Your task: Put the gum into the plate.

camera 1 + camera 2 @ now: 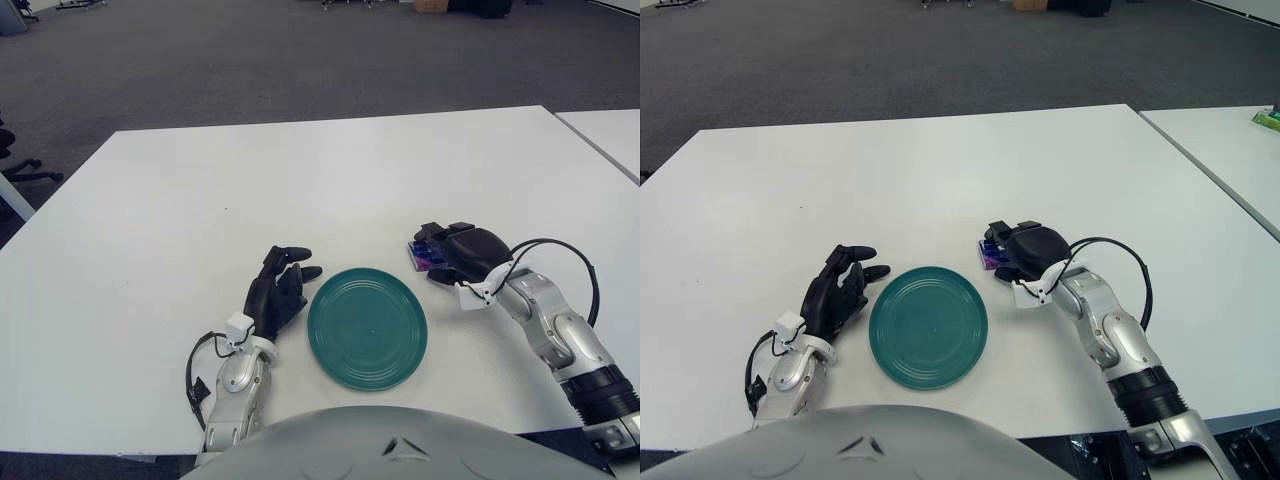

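The gum (pixel 421 258) is a small blue and purple pack lying on the white table, just right of the green plate (pixel 367 327). My right hand (pixel 450 252) sits low over the pack and covers most of it. Its fingers curl over the far side and the thumb comes in from the near side, so only the pack's left end shows. The pack is still down on the table surface. My left hand (pixel 280 285) shows beside the plate's left rim, fingers loosely spread and holding nothing.
The white table (pixel 300 180) stretches far back and to the left. A second table (pixel 610 135) stands close on the right across a narrow gap. Grey carpet lies beyond.
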